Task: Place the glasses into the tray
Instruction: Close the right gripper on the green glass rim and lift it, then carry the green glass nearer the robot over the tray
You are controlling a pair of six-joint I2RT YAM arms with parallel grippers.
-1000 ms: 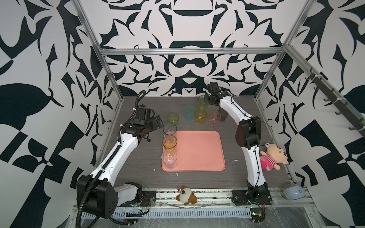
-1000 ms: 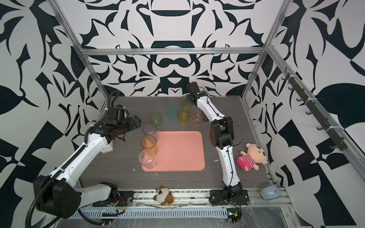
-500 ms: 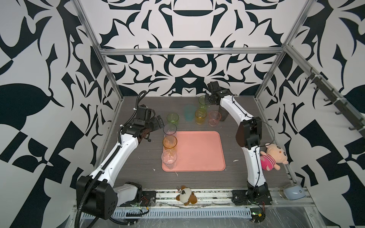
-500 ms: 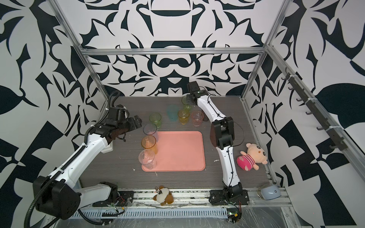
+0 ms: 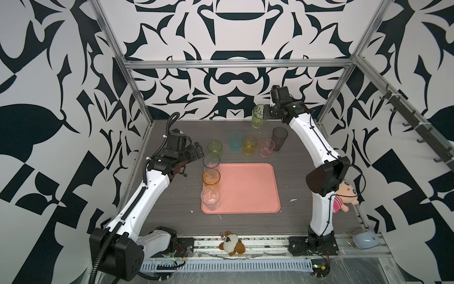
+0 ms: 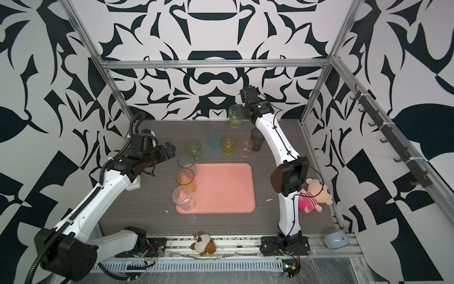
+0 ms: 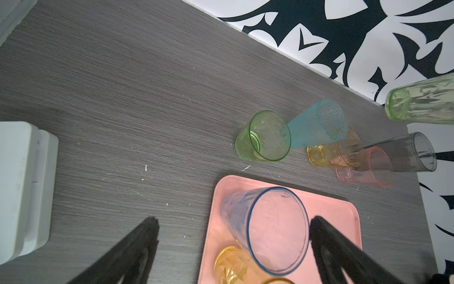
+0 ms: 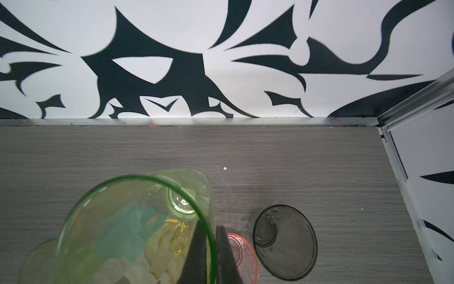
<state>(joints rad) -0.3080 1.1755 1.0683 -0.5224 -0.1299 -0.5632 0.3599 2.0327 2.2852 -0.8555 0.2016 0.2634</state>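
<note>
The salmon-pink tray (image 5: pixel 245 189) (image 6: pixel 221 189) lies mid-table. Three glasses stand along its left edge: a blue-rimmed one (image 5: pixel 211 161) (image 7: pixel 275 228), an orange one (image 5: pixel 211 177) and a clear one (image 5: pixel 210 198). Behind the tray stand a short green (image 5: pixel 214 147), a teal (image 5: pixel 235 140), a yellow (image 5: pixel 249 145), a pink (image 5: pixel 267 147) and a smoky grey glass (image 5: pixel 279 138). My right gripper (image 5: pixel 264 115) (image 8: pixel 213 246) is shut on the rim of a tall green glass (image 5: pixel 257 119) (image 8: pixel 127 221), which hangs above the table near the back wall. My left gripper (image 5: pixel 194 152) (image 7: pixel 234 221) is open, just left of the blue-rimmed glass.
A white box (image 7: pixel 22 186) (image 6: pixel 135 184) sits by the left wall under the left arm. A pink plush doll (image 5: pixel 344 196) lies at the right edge and a plush dog (image 5: pixel 231 243) on the front rail. A pale blue container (image 5: pixel 366 239) is at the front right.
The right gripper has carried the tall green glass a little higher. The left arm has hardly moved and stays open.
</note>
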